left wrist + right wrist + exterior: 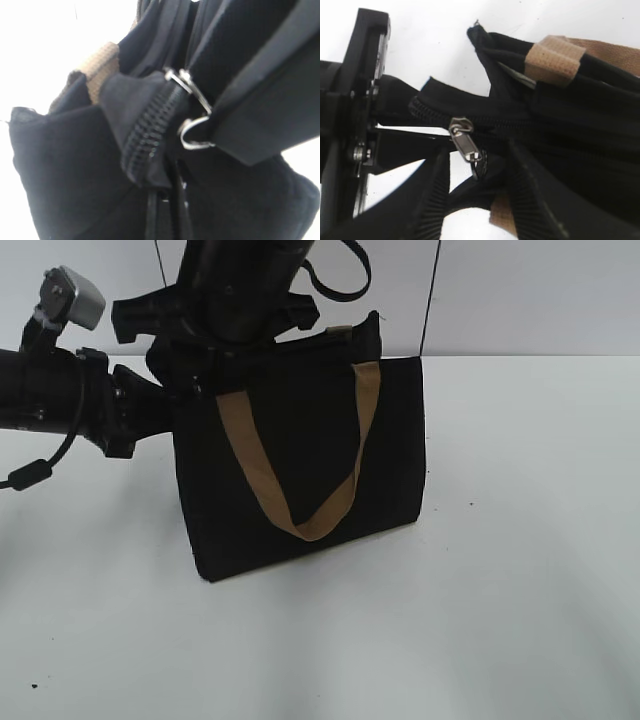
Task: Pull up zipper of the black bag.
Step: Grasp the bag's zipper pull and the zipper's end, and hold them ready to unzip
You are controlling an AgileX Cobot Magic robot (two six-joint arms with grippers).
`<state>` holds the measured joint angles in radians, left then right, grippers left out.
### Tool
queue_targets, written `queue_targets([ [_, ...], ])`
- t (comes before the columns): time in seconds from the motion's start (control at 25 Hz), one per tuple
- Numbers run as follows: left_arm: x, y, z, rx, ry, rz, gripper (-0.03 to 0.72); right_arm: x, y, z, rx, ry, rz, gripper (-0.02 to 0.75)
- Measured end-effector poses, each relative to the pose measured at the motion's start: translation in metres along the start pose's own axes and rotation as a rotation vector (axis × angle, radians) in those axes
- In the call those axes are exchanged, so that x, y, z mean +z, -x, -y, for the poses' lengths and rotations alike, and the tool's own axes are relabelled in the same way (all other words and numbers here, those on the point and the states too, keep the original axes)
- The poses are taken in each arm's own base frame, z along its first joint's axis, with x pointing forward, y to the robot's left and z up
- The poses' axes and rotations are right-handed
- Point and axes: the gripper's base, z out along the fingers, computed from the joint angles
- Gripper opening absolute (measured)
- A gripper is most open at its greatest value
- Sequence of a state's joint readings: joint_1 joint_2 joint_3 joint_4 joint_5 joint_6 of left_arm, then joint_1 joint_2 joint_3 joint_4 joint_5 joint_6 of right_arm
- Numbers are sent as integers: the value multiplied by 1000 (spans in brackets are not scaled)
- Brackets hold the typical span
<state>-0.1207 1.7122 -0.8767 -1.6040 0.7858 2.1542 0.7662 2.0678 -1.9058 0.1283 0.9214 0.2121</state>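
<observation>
The black bag [300, 460] stood upright on a white table [520, 590], a boxy tote of matte woven fabric, leaning slightly so its base edge ran at a slant. A tan webbing strap [300, 470] hung down its front face in a flat V-shaped loop, stitched at the top edge.

The left arm [60, 400], a dark cylinder with a looped cable and a grey camera block above it, reached in level from the left to the bag's upper left corner. The right arm [245, 285] came down from above onto the top edge, its black body blending with the fabric.

In the right wrist view, the zipper [485, 120] ran as a ribbed black line of coarse teeth across the bag's top, with a small silvery rectangular pull tab [465, 142] hanging from the slider near the end of the line. The right gripper [475, 195] showed two ridged black fingers [432, 200] spread apart, one on each side below the tab, with a fold of fabric between them. The left gripper [405, 120] sat at the left, its flat fingers closed on the fabric tail at the zipper's end.

The left wrist view was blurred and close: zipper teeth [147, 135] curving down, thin silvery metal rings [192, 132] beside them, and a patch of tan strap [100, 67] behind.
</observation>
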Motion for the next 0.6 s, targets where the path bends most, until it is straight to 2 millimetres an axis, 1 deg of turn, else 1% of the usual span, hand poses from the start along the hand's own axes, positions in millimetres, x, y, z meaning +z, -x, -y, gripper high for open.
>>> queue_targets([
  [0.44,0,1,1,0,-12,8,31,3,-1,1,1,-5,-6,289],
  [0.6,0,1,1,-4,-13,13,30,4,0,0,3,0,-2,207],
])
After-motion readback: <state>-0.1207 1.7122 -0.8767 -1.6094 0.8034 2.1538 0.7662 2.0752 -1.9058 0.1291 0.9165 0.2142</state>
